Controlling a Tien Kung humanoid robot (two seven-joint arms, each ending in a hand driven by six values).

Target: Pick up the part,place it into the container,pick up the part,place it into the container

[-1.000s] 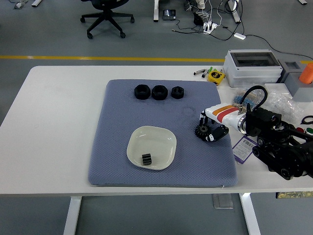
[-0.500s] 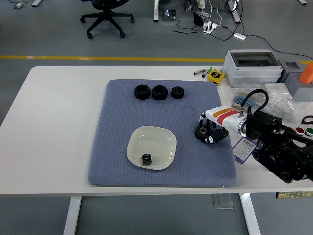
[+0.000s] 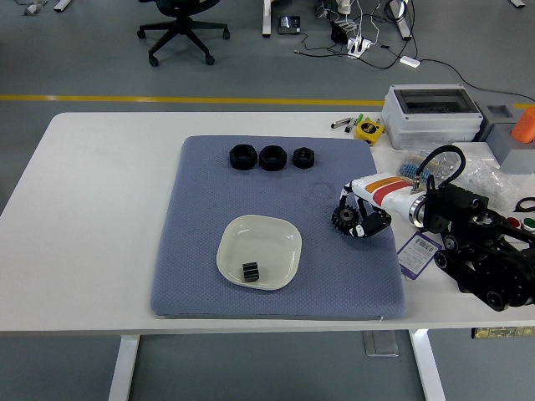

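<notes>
A white counter point(image 3: 100, 217) carries a blue-grey mat point(image 3: 217, 200); on the mat sits a pale dish point(image 3: 276, 234) holding one small black part point(image 3: 251, 271); the right robot hand point(image 3: 361, 219) reaches in over the mat's right side, just right of the dish, fingers clenched around a black gear point(image 3: 343, 219); three black nuts point(image 3: 272, 157) line the mat's far edge.

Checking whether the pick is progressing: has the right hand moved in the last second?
Yes. The right hand with the gear rose slightly, toward the nuts.
</notes>
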